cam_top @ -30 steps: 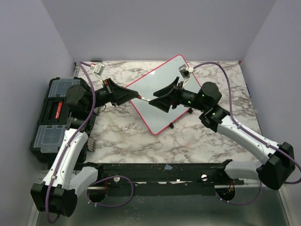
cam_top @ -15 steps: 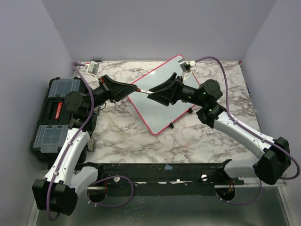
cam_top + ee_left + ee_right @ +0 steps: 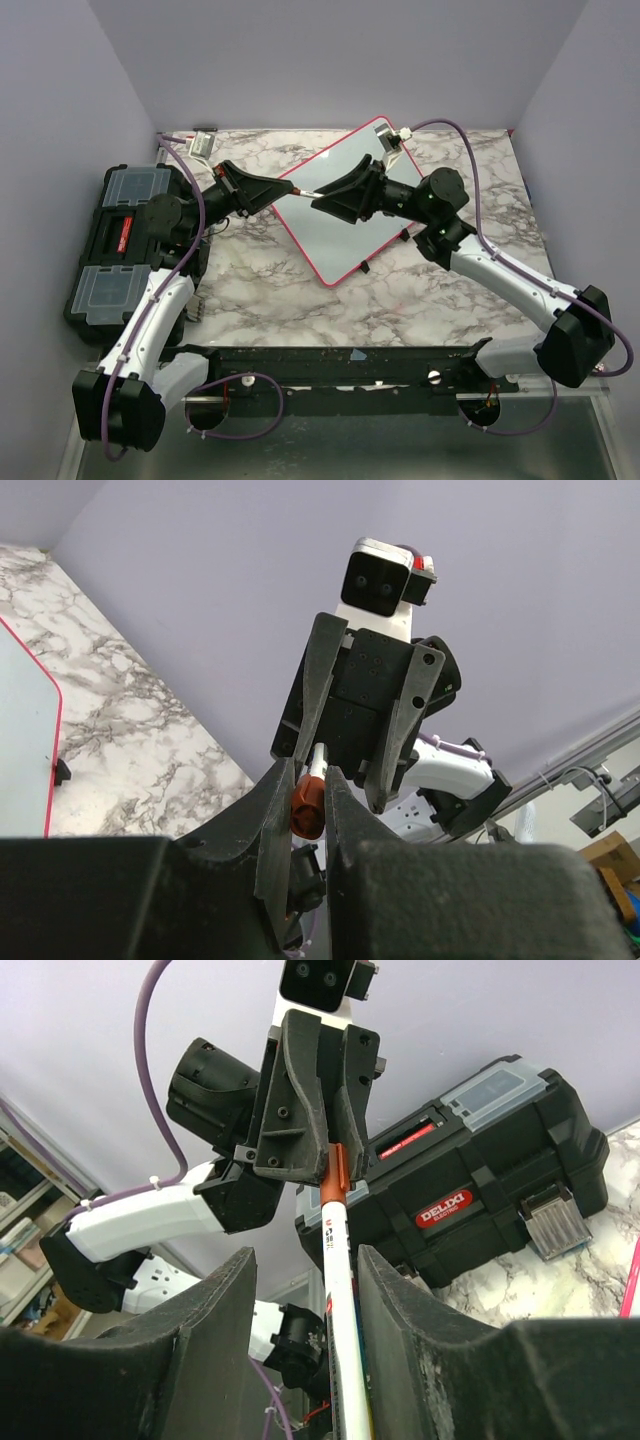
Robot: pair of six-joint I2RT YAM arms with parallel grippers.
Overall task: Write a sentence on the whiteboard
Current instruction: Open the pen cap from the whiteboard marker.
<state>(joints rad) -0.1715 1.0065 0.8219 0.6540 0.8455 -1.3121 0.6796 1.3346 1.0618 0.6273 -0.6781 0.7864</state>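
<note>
The whiteboard (image 3: 330, 240), pale with a red-pink frame, lies tilted on the marble table; its right corner also shows in the left wrist view (image 3: 25, 730). No sentence shows on its visible surface. Both arms meet in the air above its left edge, with a marker (image 3: 308, 192) between them. My left gripper (image 3: 288, 190) is shut on the marker's reddish-brown cap (image 3: 307, 808). My right gripper (image 3: 305, 1255) stands open around the white barrel (image 3: 338, 1260). The barrel rests against one finger, with a gap to the other.
A black toolbox (image 3: 120, 240) with clear lid compartments sits at the table's left edge, behind the left arm; it is also in the right wrist view (image 3: 480, 1160). Purple cables loop over both arms. A black rail (image 3: 350, 365) runs along the near edge.
The right gripper's jaws have narrowed around the marker barrel. Both grippers have lifted and shifted slightly toward the back with the marker between them.
</note>
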